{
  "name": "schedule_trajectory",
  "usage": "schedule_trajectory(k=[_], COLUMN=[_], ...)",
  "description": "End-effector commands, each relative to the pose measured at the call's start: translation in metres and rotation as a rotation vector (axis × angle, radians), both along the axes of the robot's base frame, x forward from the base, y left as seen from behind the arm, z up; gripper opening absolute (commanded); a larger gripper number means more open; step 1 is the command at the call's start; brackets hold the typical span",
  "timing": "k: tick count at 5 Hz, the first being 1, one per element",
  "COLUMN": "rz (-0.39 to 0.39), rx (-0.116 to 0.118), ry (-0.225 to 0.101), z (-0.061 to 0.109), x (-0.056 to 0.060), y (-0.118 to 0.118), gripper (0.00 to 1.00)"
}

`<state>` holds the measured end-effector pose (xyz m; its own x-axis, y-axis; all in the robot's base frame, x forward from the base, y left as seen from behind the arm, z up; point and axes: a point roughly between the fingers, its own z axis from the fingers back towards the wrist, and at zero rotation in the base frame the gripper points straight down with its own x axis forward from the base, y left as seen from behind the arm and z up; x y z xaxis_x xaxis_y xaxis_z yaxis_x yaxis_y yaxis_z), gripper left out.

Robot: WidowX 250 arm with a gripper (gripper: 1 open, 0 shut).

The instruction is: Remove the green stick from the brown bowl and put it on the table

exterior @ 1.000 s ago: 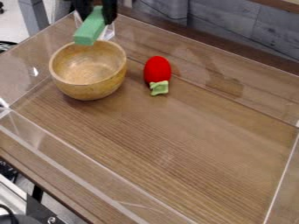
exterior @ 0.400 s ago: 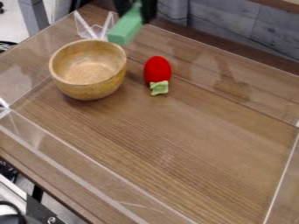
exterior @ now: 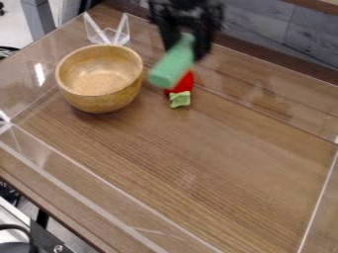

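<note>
End effector (exterior: pixel 177 49) grasping green stick (exterior: pixel 173 65); long axis slanting, lower end toward brown bowl's (exterior: pixel 99 81) side.

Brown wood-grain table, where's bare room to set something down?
Bare: the near stretch of the brown wood-grain table, below the round light-brown wooden bowl, and rightward to the clear edging. Crowded: beside the bowl, where the light green block hangs over the red strawberry toy.

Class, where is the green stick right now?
In the camera view, the green stick is held up right of the brown bowl, partly hiding the red strawberry toy.
</note>
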<state>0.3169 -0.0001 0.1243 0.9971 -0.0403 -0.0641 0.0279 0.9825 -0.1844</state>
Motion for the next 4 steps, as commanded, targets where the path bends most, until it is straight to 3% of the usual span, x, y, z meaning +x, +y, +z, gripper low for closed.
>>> schedule_trajectory(k=[1, 2, 4], rz=[-0.025, -0.044, -0.057], rx=[0.003, 0.002, 0.005], ry=[-0.063, -0.057, -0.036], z=[0.020, 0.018, -0.009], x=[-0.009, -0.021, -0.029], y=[-0.030, -0.055, -0.092], gripper=[0.00, 0.00, 0.00])
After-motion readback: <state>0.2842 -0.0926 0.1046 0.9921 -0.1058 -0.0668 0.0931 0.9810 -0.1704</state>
